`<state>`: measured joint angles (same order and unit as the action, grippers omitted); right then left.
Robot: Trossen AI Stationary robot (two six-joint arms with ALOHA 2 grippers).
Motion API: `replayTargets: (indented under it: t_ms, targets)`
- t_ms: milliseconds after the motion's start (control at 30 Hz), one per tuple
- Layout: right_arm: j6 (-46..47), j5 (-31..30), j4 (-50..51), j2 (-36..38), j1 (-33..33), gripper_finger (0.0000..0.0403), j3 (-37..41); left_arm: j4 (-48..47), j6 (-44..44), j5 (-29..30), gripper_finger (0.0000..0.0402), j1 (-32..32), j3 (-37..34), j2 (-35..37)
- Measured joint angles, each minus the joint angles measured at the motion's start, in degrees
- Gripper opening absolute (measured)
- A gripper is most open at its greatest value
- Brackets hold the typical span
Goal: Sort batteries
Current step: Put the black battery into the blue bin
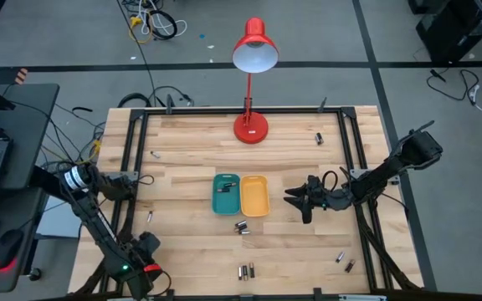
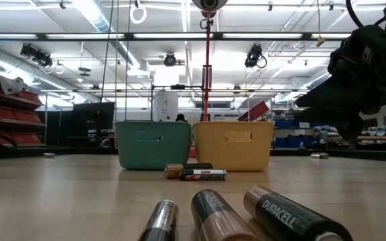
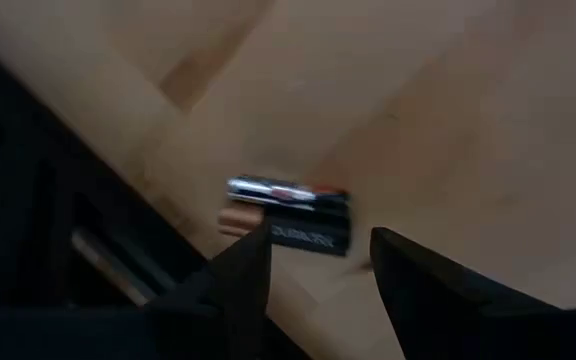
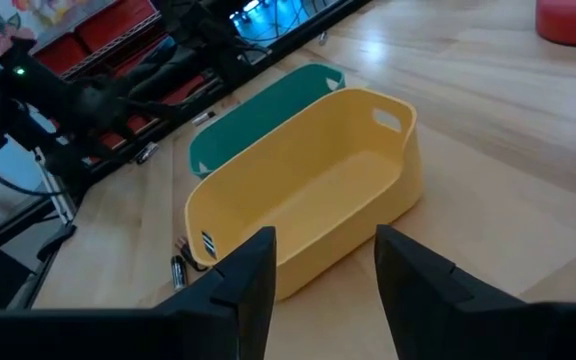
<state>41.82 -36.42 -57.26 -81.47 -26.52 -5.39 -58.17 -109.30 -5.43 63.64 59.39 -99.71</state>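
A: Where are the batteries?

B: Scattered over the desk (image 1: 191,142). In the high view three batteries (image 1: 242,227) lie just below the two trays at the centre of the frame, another three sit near the bottom edge, two batteries (image 1: 344,262) are at the lower right, one battery (image 1: 318,138) is at the upper right, one (image 1: 154,155) at the upper left, and one (image 1: 149,216) at the left beside the frame rail. A few dark cells (image 1: 224,190) lie inside the teal tray (image 1: 226,178).

A: And the yellow one?

B: The yellow tray (image 1: 255,194) touches the teal tray's right side; in the right wrist view it holds nothing.

A: The left hand?

B: The left hand (image 3: 313,262) hovers over a Duracell battery (image 3: 290,213) on the wood close to the dark rail. Its fingers are apart and hold nothing; the battery lies beyond the tips, not between them.

A: The right hand?

B: The right hand (image 1: 298,201) is just right of the yellow tray in the high view, above the desk. Its fingers stand parted with nothing between them, pointing at the tray.

A: Anything else?

B: A red desk lamp (image 1: 251,127) stands at the top centre.
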Motion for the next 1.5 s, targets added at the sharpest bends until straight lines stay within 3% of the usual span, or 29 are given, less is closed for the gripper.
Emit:
replayTargets:
  t_ms: [267,467,600,800,1033,1500]
  targets:
    - [-0.9,0.0,0.0,0.0,0.0,0.0166,0.0,0.2,-1.7,-4.1,0.0243,-2.2,-1.2,0.0]
    - [-0.9,0.0,0.0,0.0,0.0,0.0166,0.0,1.0,2.0,-6.1,0.0304,-2.6,-1.6,-0.1]
    - [-0.9,0.0,0.0,0.0,0.0,0.0167,0.0,2.9,3.9,-7.3,0.0319,-2.5,-3.5,0.2]
    - [-0.9,0.0,0.0,0.0,0.0,0.0167,0.0,4.0,10.1,-5.7,0.0314,-2.5,-5.0,0.3]
    - [-1.1,0.0,0.0,0.0,0.0,0.0169,0.0,7.8,11.4,-4.9,0.0306,-2.9,-5.4,0.3]
    - [-0.9,0.0,-0.1,0.0,0.0,0.0167,0.0,10.4,8.0,-4.0,0.0227,-4.3,-5.3,0.1]
